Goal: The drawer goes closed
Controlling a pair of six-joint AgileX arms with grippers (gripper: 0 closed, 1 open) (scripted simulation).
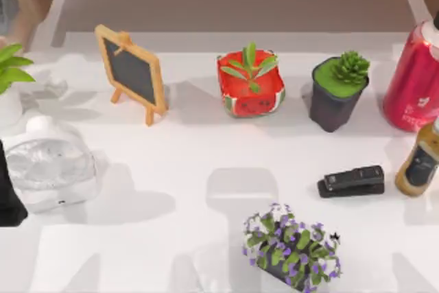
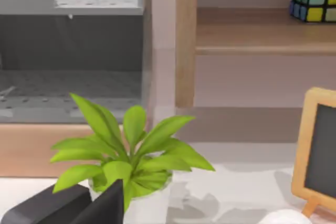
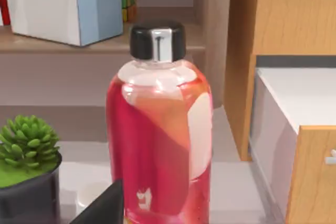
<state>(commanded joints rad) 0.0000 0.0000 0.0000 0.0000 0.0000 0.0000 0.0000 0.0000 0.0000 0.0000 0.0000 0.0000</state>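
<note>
The drawer (image 3: 294, 145) stands pulled out at the right edge of the right wrist view, its wooden front at the lower right and white inside showing, so the closing looks wholly undone. The red bottle (image 3: 160, 140) fills that frame's centre, left of the drawer. I judge the right arm must pass it and push the front. The left gripper (image 2: 79, 205) sits at its view's lower left by a leafy plant (image 2: 126, 148); whether either gripper is spread, I cannot tell.
</note>
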